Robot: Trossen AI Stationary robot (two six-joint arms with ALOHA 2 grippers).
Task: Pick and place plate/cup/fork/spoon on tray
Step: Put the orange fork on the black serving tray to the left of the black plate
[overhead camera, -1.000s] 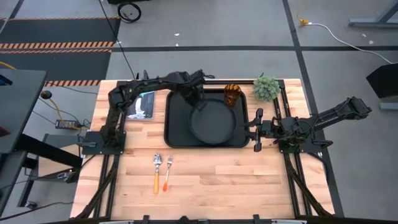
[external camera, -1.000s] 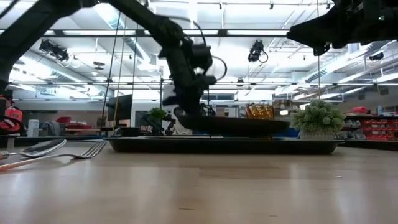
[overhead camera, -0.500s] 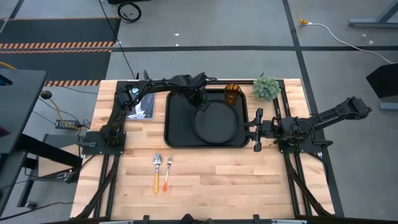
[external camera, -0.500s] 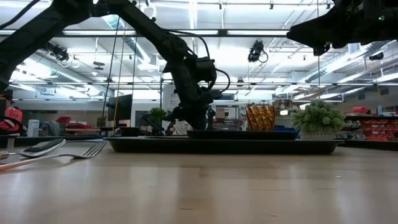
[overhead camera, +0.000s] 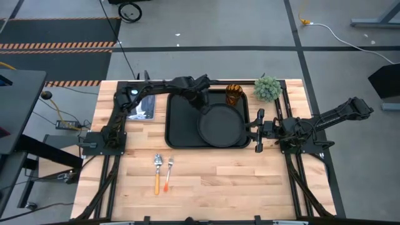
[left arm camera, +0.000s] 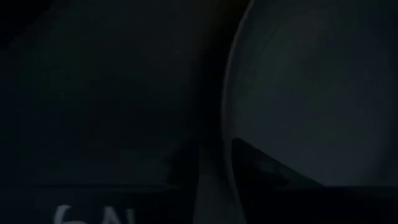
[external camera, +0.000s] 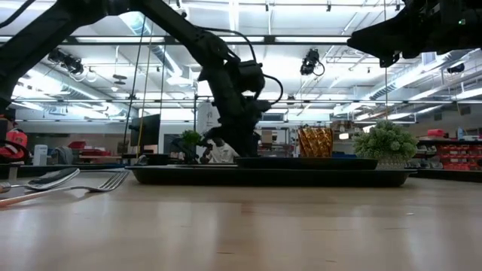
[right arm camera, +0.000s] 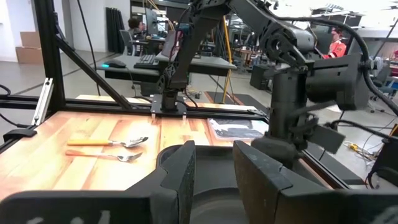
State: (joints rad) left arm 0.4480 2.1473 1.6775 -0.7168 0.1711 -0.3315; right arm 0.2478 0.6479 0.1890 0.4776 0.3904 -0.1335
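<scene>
1. My left gripper (overhead camera: 201, 100) is down low over the tray (overhead camera: 178, 128), right at the plate's (overhead camera: 220, 124) rim at about its 11 o'clock. Whether my fingers are clamped on that rim or spread off it I cannot tell; my left wrist view is nearly all dark plate and tray.
2. The plate lies flat inside the tray's right half. In the low view its edge sits level on the tray floor, so I judge it is set down where it belongs.
3. I held it by the rim because that raised lip is the only thing a flat plate offers my two fingers.
4. The cup (overhead camera: 233, 94) stands upright at the tray's 1 o'clock corner, just beside the plate. It is close to my wrist, so I'd lift away carefully.
5. The spoon (overhead camera: 157, 172) and fork (overhead camera: 168, 171) lie side by side on the bare table (overhead camera: 212, 181) at 7 o'clock from the tray, well apart from it, handles toward the near edge. Those are what's left, I reckon.
6. My right gripper (overhead camera: 257, 130) waits just off the tray's 3 o'clock edge, fingers spread, holding nothing, out of the left arm's way.
7. The small green plant (overhead camera: 267, 88) sits off the tray at its 1 o'clock; nothing to do with me.
</scene>
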